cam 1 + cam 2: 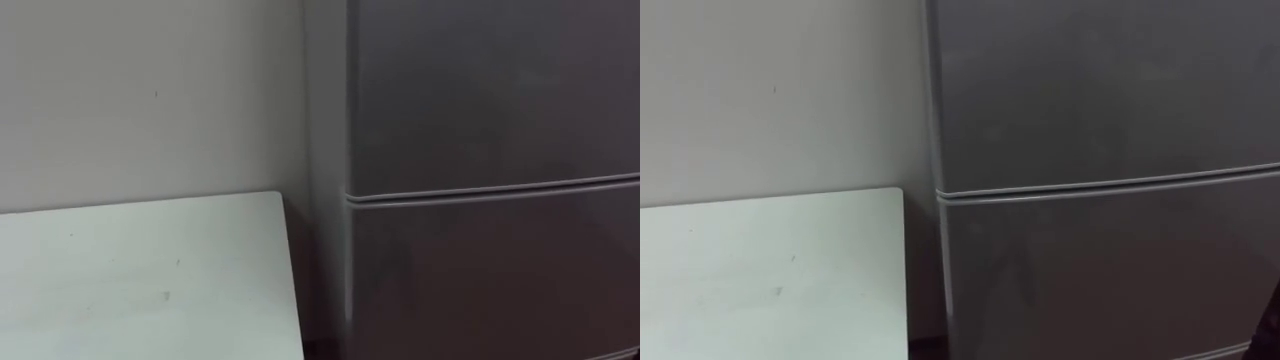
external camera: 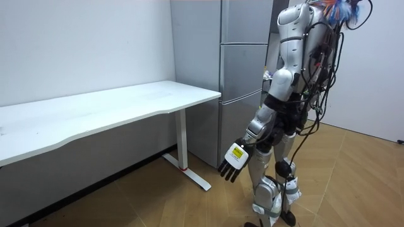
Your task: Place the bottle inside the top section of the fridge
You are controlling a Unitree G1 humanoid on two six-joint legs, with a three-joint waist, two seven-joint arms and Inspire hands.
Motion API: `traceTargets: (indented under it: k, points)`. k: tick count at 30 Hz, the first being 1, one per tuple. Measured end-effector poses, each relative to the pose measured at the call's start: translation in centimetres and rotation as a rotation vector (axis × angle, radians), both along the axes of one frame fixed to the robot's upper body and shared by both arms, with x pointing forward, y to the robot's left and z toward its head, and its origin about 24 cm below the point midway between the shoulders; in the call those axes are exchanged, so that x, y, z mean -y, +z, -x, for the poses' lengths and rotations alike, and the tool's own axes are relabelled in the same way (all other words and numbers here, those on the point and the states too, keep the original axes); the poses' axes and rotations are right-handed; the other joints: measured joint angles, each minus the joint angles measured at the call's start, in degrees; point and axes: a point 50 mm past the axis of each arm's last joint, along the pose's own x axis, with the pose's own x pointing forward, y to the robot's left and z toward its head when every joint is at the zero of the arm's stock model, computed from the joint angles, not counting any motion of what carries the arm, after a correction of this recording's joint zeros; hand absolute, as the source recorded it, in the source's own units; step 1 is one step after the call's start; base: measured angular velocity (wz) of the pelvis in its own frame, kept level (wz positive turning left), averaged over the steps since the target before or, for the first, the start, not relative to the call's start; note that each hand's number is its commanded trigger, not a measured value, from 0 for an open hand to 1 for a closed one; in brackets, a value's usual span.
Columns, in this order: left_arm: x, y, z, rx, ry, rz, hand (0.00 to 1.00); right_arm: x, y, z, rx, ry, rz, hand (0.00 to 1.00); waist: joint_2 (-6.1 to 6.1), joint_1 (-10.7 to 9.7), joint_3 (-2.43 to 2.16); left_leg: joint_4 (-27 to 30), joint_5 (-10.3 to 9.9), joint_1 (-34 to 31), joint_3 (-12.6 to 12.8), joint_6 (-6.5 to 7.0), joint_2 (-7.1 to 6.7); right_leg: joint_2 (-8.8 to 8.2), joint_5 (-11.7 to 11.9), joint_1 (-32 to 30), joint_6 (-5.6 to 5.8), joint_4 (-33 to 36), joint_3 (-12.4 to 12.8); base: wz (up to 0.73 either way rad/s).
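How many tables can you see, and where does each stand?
1: a white table along the wall, beside the grey fridge, on the robot's left. Nothing suggests another is hidden.

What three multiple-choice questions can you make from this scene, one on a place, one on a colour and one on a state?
1. Where does the table stand?
A. At the robot's left of the fridge
B. At the robot's right of it
C. Behind the robot

2. What colour is the table top?
A. Black
B. White
C. Red

3. How are the fridge doors?
A. Upper one open
B. Lower one open
C. Shut

Key:
1 A: the eye views show the table left of the fridge.
2 B: the top is white in the room view.
3 C: the door fronts lie flush, with only a seam between them.
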Motion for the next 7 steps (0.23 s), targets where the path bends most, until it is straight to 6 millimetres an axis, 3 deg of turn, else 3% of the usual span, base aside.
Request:
traceTargets:
  k: [7]
  points:
    - [-0.01, -0.05, -0.19, -0.001, -0.003, 0.002, 0.00, 0.04, -0.10, -0.04, -0.010, 0.014, -0.031, 0.00, -0.15, 0.16, 0.02, 0.02, 0.00, -0.42, -0.30, 0.00, -0.01, 0.08, 0.10, 0.08, 0.05, -0.77, -0.39, 0.02]
